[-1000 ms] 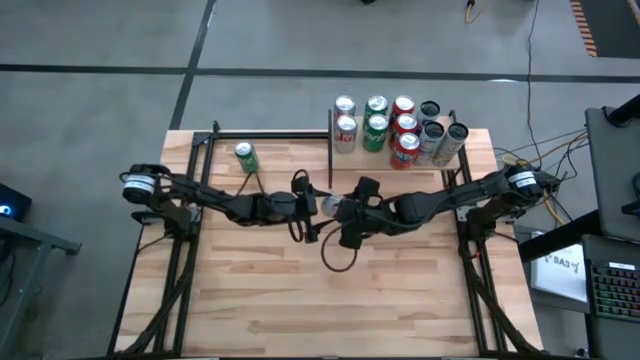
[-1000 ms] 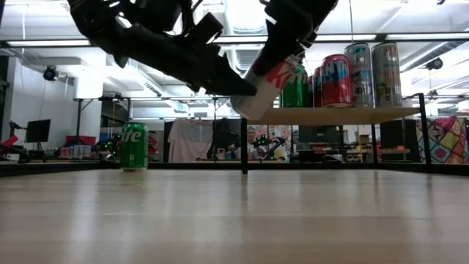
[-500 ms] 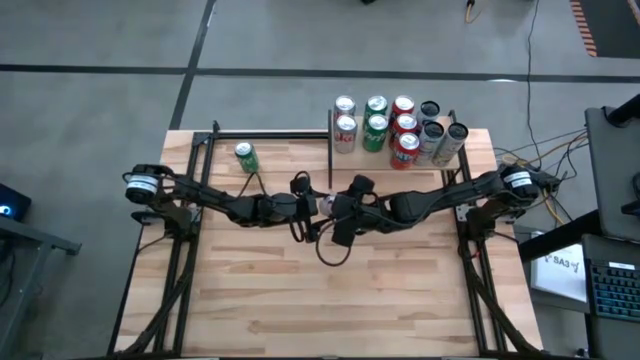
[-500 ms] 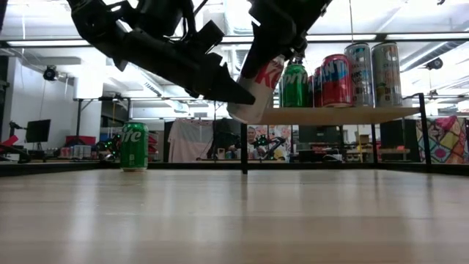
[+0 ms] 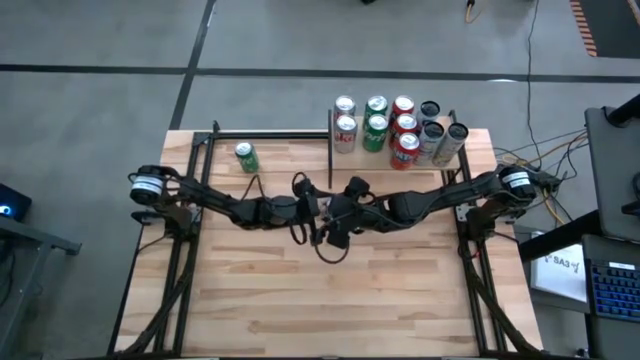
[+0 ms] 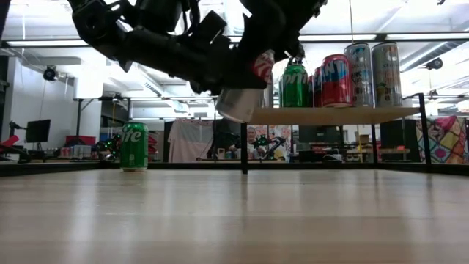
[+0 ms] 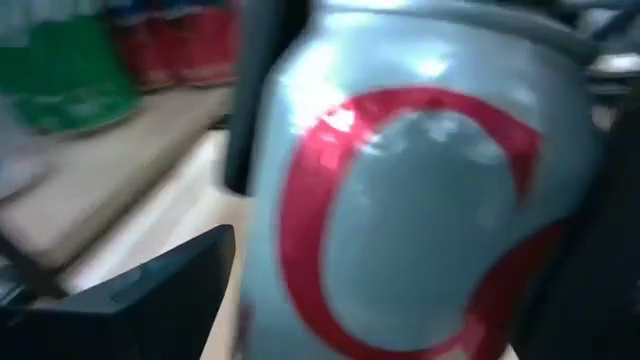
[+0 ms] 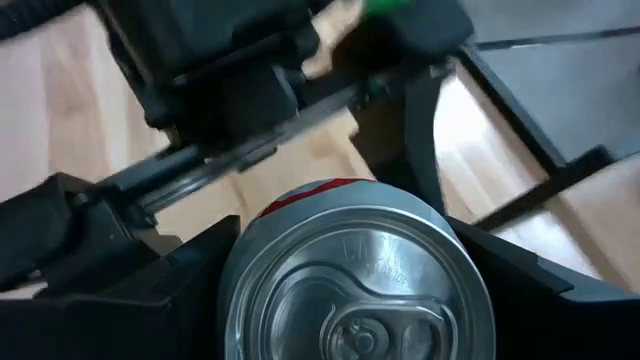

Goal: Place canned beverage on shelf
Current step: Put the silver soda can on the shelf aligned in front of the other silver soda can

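Silver can [image 7: 420, 200] blurred, cut off — label unreadable, left tool [image 5: 318, 208] hidden

The held can [image 7: 420, 200] is showing silver with a red curved stripe. At ten o'clock, a lone can [image 5: 245, 156] is showing green. The shelf [image 6: 337, 115] is showing light wood.

I am reaching both arms toward the middle of the desk [image 5: 300, 300], where my left hand [image 5: 312, 208] and my right hand [image 5: 338, 212] are meeting just beside each other. A lone green can [image 5: 245, 156] is standing upright near the desk's far edge, apart from my hands. The shelf [image 5: 478, 140] at the far right corner is carrying a cluster of cans [image 5: 398, 128]: silver, green, red and dark ones.
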Tool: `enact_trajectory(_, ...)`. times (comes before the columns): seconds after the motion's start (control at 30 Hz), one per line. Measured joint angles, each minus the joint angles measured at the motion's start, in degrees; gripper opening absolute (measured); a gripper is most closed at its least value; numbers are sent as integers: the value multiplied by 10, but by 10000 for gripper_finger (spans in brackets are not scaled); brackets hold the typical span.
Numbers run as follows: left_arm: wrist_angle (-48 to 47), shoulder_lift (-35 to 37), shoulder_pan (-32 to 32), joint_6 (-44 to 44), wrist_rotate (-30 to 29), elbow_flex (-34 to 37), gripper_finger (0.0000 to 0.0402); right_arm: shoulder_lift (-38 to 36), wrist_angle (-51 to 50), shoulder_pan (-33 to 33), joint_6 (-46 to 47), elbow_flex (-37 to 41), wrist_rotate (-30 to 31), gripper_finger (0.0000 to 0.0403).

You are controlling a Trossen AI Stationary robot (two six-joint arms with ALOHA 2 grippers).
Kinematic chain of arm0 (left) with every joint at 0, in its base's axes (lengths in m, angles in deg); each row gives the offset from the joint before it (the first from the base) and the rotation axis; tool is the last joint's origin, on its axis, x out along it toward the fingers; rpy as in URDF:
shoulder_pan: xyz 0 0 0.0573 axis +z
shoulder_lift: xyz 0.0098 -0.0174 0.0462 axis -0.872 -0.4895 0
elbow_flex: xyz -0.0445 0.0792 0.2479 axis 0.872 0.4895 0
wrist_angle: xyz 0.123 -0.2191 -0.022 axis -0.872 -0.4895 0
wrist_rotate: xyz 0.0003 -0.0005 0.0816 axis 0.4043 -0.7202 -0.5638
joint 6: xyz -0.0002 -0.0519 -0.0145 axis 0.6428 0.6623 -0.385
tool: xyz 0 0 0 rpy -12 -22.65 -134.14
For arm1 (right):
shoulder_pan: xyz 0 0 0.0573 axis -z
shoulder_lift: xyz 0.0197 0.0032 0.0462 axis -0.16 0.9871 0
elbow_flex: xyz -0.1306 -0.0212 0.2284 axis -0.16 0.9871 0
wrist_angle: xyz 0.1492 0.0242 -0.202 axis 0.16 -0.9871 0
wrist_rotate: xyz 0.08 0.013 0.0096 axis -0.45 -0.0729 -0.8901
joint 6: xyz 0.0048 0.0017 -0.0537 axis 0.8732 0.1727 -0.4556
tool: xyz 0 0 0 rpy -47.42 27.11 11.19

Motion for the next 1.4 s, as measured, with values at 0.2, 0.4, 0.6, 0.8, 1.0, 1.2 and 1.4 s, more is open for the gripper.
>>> enact_trajectory(0.2,11,-3,0,0,28,1,350,0,9,-1,-14,1,-9,288)
enact_trajectory(0.4,3,-3,-1,-9,25,1,291,0,10,-1,-19,2,-13,297)
enact_trajectory(0.6,-1,-3,-3,5,23,3,289,-4,5,-1,-53,0,1,347)
enact_trajectory(0.8,68,5,-11,25,23,36,287,-35,8,-5,-107,-4,-3,353)
enact_trajectory(1.0,154,50,-32,18,27,96,285,-75,14,-9,-153,-2,-35,340)
enact_trajectory(1.2,170,116,-51,12,41,120,285,-90,107,-7,-213,28,-94,332)
enact_trajectory(1.4,163,197,-87,-2,40,149,285,-91,240,-7,-262,87,-105,329)
